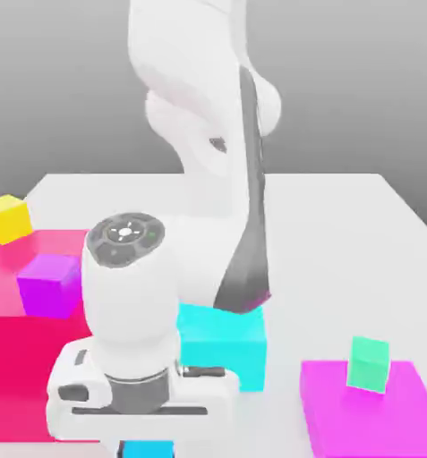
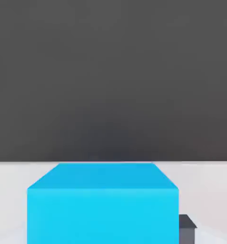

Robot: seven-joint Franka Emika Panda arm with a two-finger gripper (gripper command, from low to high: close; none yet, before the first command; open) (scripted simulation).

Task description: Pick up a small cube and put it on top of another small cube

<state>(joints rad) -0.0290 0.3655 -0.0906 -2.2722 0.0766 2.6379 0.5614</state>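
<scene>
While the claw [image 1: 145,445] stood closed on the small cube [image 2: 103,205] low over the tabletop [image 1: 342,215], you likely handled a light, rigid, smooth block; opposite flat faces suited gripping.

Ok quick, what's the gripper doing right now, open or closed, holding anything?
Gripper: closed on the small sky-blue cube.

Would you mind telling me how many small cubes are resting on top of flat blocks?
3: yellow cube and purple cube on one pink-red block, green cube on the magenta slab. Others may be hidden behind the arm.
</scene>
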